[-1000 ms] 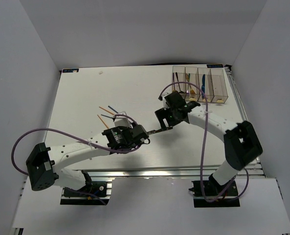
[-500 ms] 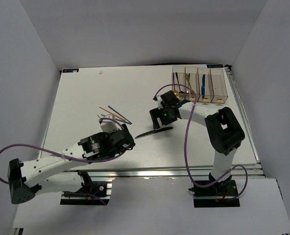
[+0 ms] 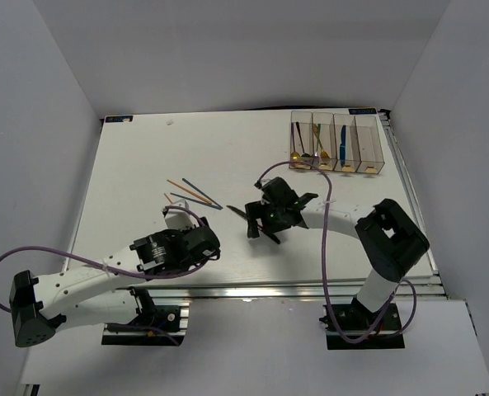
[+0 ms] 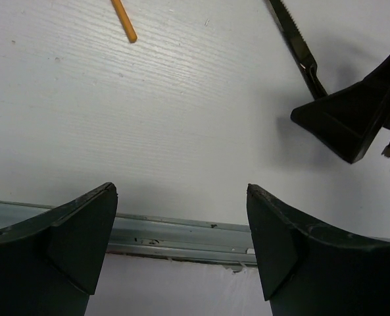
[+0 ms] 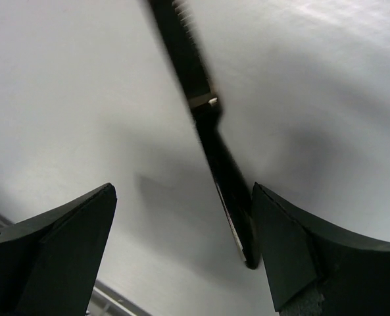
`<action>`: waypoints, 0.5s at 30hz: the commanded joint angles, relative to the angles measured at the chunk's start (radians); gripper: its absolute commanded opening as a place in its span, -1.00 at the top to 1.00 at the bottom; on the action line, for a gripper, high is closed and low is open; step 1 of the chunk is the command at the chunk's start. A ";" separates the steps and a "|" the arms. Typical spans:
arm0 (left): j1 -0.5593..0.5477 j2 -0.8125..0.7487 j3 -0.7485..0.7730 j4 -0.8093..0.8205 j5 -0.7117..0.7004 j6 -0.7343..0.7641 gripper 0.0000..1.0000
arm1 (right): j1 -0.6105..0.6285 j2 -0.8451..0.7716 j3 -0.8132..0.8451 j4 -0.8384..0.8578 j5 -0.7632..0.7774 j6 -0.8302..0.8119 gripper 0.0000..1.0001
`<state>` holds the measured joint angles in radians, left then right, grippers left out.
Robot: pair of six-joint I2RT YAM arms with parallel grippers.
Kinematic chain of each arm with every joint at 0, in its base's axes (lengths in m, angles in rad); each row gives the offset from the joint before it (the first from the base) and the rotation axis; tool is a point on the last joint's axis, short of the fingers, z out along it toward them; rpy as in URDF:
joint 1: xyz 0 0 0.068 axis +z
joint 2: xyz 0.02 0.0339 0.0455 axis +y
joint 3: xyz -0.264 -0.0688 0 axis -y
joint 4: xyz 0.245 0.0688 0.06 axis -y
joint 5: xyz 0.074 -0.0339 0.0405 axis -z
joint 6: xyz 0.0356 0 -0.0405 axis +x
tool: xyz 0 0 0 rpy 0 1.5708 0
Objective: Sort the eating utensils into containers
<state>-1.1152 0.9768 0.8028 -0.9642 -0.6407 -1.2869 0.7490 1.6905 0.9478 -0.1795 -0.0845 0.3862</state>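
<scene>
The overhead view alone takes in the whole tabletop (image 3: 145,165). The containers (image 3: 366,142) stand at the far right corner with some cutlery already inside: dark and gold pieces in the left-hand bins and a blue one further right, all too small to name for certain. A loose fan of orange and blue chopsticks (image 3: 190,191) lies left of centre. The black knife (image 3: 237,211) lies near the middle, toward the near edge, and the right gripper (image 3: 256,224) covers its mid-section.

The right wrist view fills in what that hides. The knife (image 5: 208,131) lies flat on the tabletop between the fingers of the right gripper (image 5: 181,194), which are spread wide and not clamped on it. Its serrated blade runs out of the top of the picture. Its handle end lies just beside the right-hand finger, though I cannot tell if they touch.

The left wrist view shows the left gripper (image 4: 180,197) equally wide open with nothing between its fingers, above the tabletop's near edge. One orange chopstick tip (image 4: 123,20), the knife (image 4: 296,43) and a dark finger of the right gripper appear at its margins, all cut off.
</scene>
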 commanded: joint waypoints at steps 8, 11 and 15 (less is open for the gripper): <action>-0.005 -0.101 -0.034 -0.018 -0.014 -0.014 -0.79 | 0.122 0.001 0.038 -0.207 0.166 0.118 -0.73; -0.005 -0.105 -0.025 -0.028 -0.027 -0.002 -0.80 | 0.159 0.058 0.109 -0.291 0.265 0.129 -0.71; -0.005 -0.079 -0.005 -0.044 -0.030 0.014 -0.81 | 0.200 0.133 0.167 -0.344 0.338 0.177 -0.68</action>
<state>-1.1152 0.8860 0.7731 -0.9844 -0.6411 -1.2854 0.9207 1.7641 1.0801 -0.4187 0.1589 0.5095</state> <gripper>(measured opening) 0.904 0.843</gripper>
